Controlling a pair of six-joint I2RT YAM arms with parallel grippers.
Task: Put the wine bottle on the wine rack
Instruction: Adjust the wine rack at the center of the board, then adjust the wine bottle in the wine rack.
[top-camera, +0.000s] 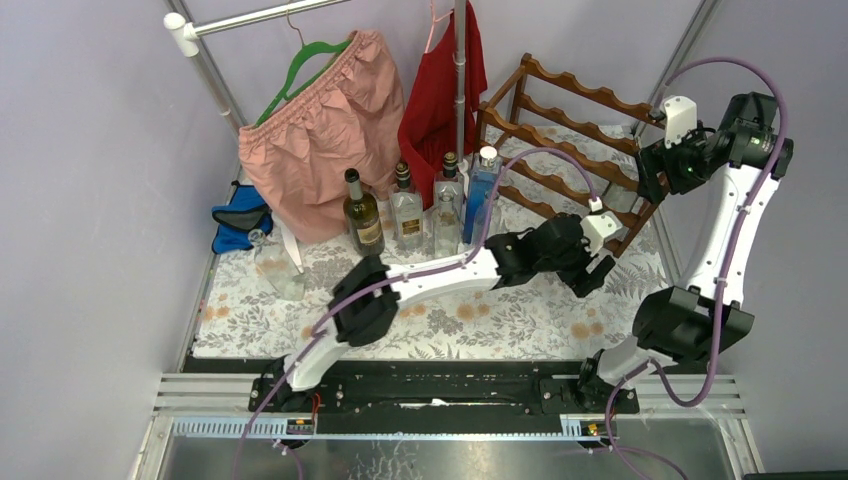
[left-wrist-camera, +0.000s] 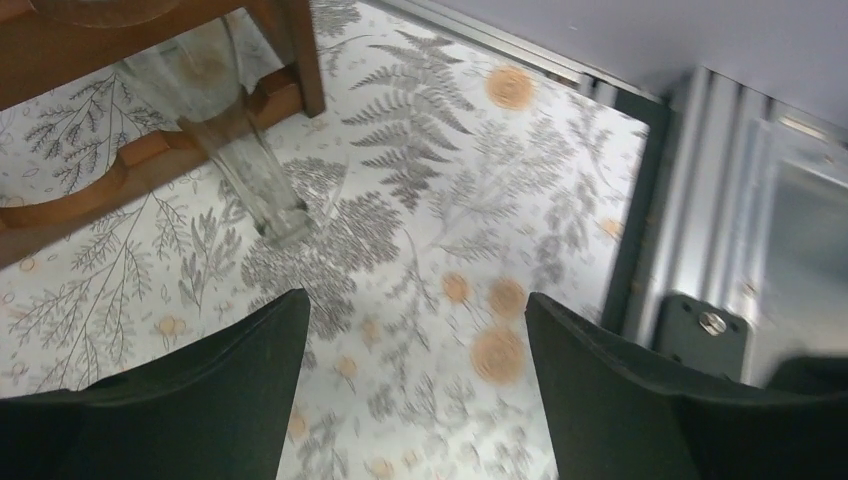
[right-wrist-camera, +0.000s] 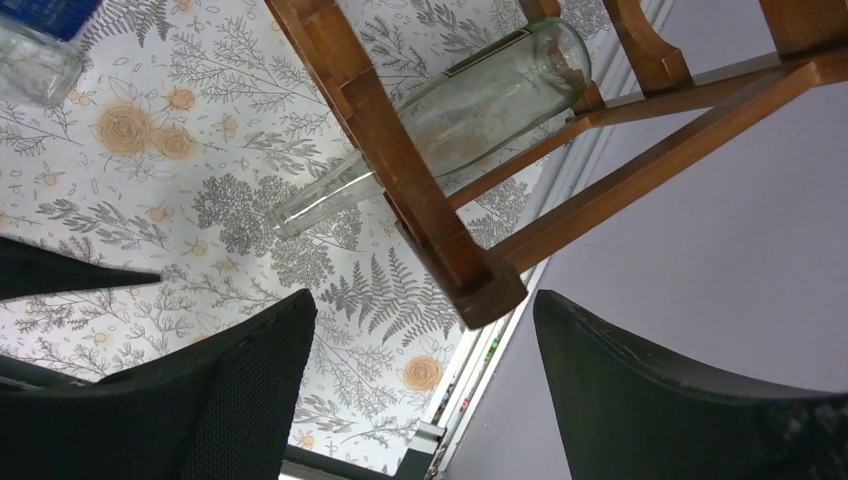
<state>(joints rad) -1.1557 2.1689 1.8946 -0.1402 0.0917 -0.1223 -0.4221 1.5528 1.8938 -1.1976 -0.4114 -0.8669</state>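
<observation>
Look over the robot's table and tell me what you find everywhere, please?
Surface: flowery tablecloth, lying flat.
Job's things: clear bottle lies in the bottom tier of the wine rack, neck poking out.
Clutter: standing bottles in a row beside the rack; blue item at the far left.
Hands: left hand open, empty; right hand open, empty.
Cables: purple cables run along both arms.
Surroundings: pink shorts and red garment hang on a metal rail; lilac walls.

Clear wine bottle (right-wrist-camera: 480, 100): mid-section hidden behind a wine rack (right-wrist-camera: 400, 170) post, label too small to read. Wine rack upper tiers cut off at top edge.
</observation>
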